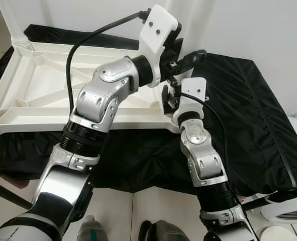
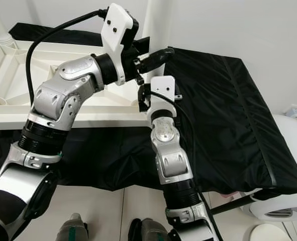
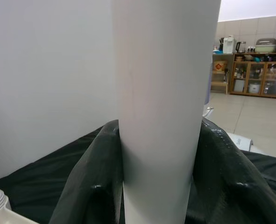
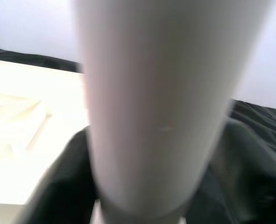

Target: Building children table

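Note:
An upside-down white plastic table top (image 1: 37,108) with ribs lies on a black cloth (image 1: 249,110). At its near right corner a white round table leg (image 2: 156,25) stands upright. My left gripper (image 1: 182,61) reaches in from the side and is shut on the leg, one black finger (image 1: 192,56) crossing its front. Just below, my right gripper (image 1: 171,95) is shut on the same leg near the corner socket. The leg (image 3: 161,116) has dark fingers on either side in the left wrist view, and likewise the leg (image 4: 166,93) in the right wrist view.
Another white leg (image 1: 10,20) stands in the far left corner of the table top. The black cloth covers a raised surface extending right. A white rounded appliance (image 2: 294,145) sits at the lower right. Tiled floor (image 1: 138,211) lies under me.

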Robot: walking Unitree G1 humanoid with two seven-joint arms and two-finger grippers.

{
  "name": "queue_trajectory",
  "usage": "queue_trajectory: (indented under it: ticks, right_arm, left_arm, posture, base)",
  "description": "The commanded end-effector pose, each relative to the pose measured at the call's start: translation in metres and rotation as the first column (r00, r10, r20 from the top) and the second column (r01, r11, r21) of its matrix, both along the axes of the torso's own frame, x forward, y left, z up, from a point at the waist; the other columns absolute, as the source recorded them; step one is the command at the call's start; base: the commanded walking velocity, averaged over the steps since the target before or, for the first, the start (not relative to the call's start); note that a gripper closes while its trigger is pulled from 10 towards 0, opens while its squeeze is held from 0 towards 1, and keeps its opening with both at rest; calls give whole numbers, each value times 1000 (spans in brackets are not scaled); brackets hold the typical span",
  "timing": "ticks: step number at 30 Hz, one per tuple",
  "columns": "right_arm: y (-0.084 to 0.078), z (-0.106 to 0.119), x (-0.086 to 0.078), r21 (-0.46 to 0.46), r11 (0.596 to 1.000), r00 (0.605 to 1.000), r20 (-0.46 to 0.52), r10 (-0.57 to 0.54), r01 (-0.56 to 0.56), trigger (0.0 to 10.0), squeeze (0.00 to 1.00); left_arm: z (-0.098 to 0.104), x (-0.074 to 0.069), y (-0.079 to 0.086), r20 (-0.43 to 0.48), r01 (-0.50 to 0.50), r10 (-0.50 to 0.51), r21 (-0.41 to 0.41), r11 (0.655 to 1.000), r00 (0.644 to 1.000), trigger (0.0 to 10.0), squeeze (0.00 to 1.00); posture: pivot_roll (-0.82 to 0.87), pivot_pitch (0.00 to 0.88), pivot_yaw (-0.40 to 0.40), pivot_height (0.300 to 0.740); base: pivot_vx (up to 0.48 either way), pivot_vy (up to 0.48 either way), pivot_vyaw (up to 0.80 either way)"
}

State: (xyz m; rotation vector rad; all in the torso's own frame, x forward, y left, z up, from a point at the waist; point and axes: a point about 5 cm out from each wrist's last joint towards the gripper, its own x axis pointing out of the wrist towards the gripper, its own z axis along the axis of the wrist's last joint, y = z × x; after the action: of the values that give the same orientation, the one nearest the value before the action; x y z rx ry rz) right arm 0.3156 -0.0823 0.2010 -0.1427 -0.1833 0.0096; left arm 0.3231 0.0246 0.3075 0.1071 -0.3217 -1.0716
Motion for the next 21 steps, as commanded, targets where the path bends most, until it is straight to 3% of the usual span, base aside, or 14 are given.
queue_trajectory:
  ticks: [1, 3, 5, 6, 7, 8, 9, 10, 14, 15, 18, 19, 20, 21]
  right_arm:
    - [-4, -7, 1, -11, 1000, 999, -30, -28, 28, 2667, 0]
    - [-4, -6, 1, -12, 1000, 999, -26, -25, 25, 1412, 0]
    - [-3, -5, 1, -16, 1000, 999, -19, -26, 26, 2902, 0]
    - [-3, -3, 1, -16, 1000, 1000, -14, -24, 24, 2510, 0]
    - [-2, -2, 1, -22, 999, 1000, -6, -24, 24, 3255, 0]
    - [-2, -1, 1, -24, 999, 1000, -1, -24, 24, 6157, 0]
    - [-2, -1, 1, -24, 999, 1000, -1, -24, 24, 6157, 0]
    - [-2, -1, 1, -27, 999, 1000, 2, -24, 24, 10000, 0]
    - [-1, 1, 0, -34, 999, 1000, 14, -16, 16, 10000, 0]
    - [-1, 2, 0, -37, 999, 1000, 21, -12, 13, 10000, 925]
    - [-1, 3, 0, -41, 999, 1000, 29, -10, 11, 10000, 925]
    - [-1, 4, 0, -49, 999, 999, 40, -13, 15, 10000, 369]
    - [-1, 4, 0, -49, 999, 999, 40, -13, 15, 10000, 369]
    - [-1, 5, 0, -57, 998, 999, 49, -17, 20, 10000, 20]
  left_arm:
    - [10, 1, -1, 37, -44, 45, -35, 998, 998, 10000, 0]
    - [11, 1, -1, 38, -43, 44, -36, 998, 998, 10000, 0]
    - [11, 1, -2, 40, -41, 42, -36, 999, 998, 10000, 0]
    - [11, 1, -2, 41, -39, 41, -36, 999, 998, 10000, 0]
    - [11, 1, -2, 41, -37, 39, -35, 999, 998, 10000, 0]
    - [11, 1, -3, 42, -36, 38, -35, 999, 998, 10000, 0]
    - [11, 1, -3, 42, -36, 38, -35, 999, 998, 10000, 0]
    - [10, 1, -3, 41, -35, 37, -34, 999, 998, 10000, 0]
    - [10, 1, -4, 39, -34, 35, -33, 999, 999, 10000, 0]
    - [9, 1, -4, 39, -34, 35, -33, 999, 999, 10000, 0]
    - [9, 1, -4, 39, -33, 35, -34, 999, 999, 10000, 0]
    - [9, 1, -4, 39, -33, 34, -35, 999, 999, 10000, 0]
    - [9, 1, -4, 39, -33, 34, -35, 999, 999, 10000, 0]
    - [9, 1, -4, 39, -32, 33, -35, 999, 999, 10000, 0]
  posture:
    - [102, 28, -137, 740]
    - [102, 28, -137, 740]
    - [103, 29, -138, 740]
    - [103, 29, -138, 740]
    - [101, 29, -138, 740]
    - [102, 29, -138, 740]
    - [102, 29, -138, 740]
    - [102, 29, -138, 740]
    - [102, 29, -138, 740]
    - [102, 29, -138, 740]
    - [102, 29, -138, 740]
    - [99, 27, -138, 740]
    - [99, 27, -138, 740]
    - [99, 26, -138, 740]
  base:
    - [0, 0, 0]
    - [0, 0, 0]
    - [0, 0, 0]
    - [0, 0, 0]
    - [0, 0, 0]
    - [0, 0, 0]
    - [0, 0, 0]
    - [0, 0, 0]
    - [0, 0, 0]
    - [0, 0, 0]
    - [0, 0, 0]
    - [0, 0, 0]
    - [0, 0, 0]
    - [0, 0, 0]
